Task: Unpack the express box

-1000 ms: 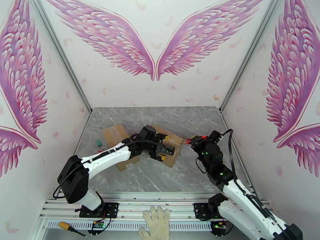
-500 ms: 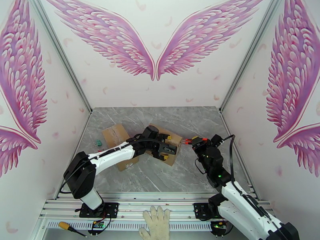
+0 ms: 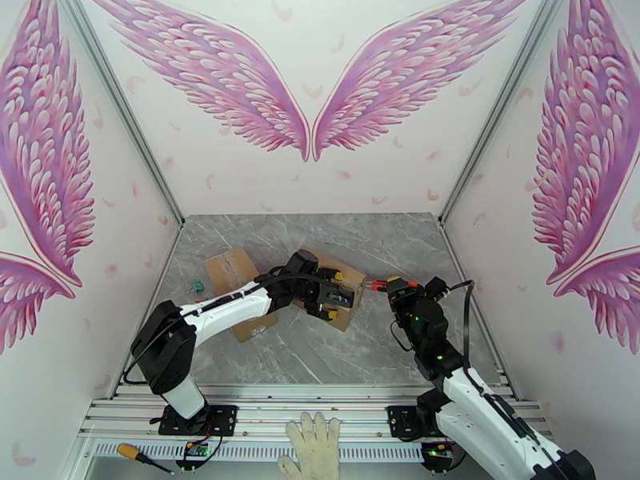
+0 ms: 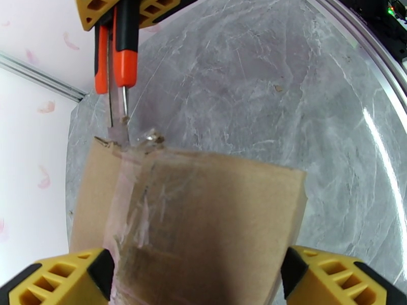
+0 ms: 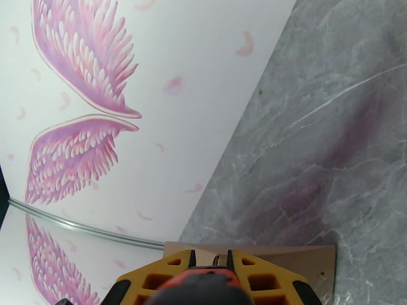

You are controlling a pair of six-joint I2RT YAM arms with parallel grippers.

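Note:
The express box (image 3: pixel 350 310) is a flat brown carton sealed with clear tape, lying mid-table. My left gripper (image 3: pixel 331 296) stands open over it. In the left wrist view its yellow fingers (image 4: pixel 61 278) flank the box (image 4: pixel 203 224) on both sides. My right gripper (image 3: pixel 390 286) is shut on an orange-handled knife (image 3: pixel 374 283). In the left wrist view that right gripper (image 4: pixel 119 3) holds the knife (image 4: pixel 125 57) with its blade tip on the taped far corner. The right wrist view shows my right gripper (image 5: pixel 208 260) around the knife's handle (image 5: pixel 203 285) above the box's edge (image 5: pixel 290 255).
Another brown carton (image 3: pixel 230 270) lies to the left, partly under my left arm. A small green item (image 3: pixel 194 288) sits near the table's left edge. A white glove (image 3: pixel 312 451) and a screwdriver (image 3: pixel 134 455) rest on the rail in front.
My right arm has barely moved, keeping the knife's tip at the box's corner. My left gripper shifted slightly on the box and narrowed a little.

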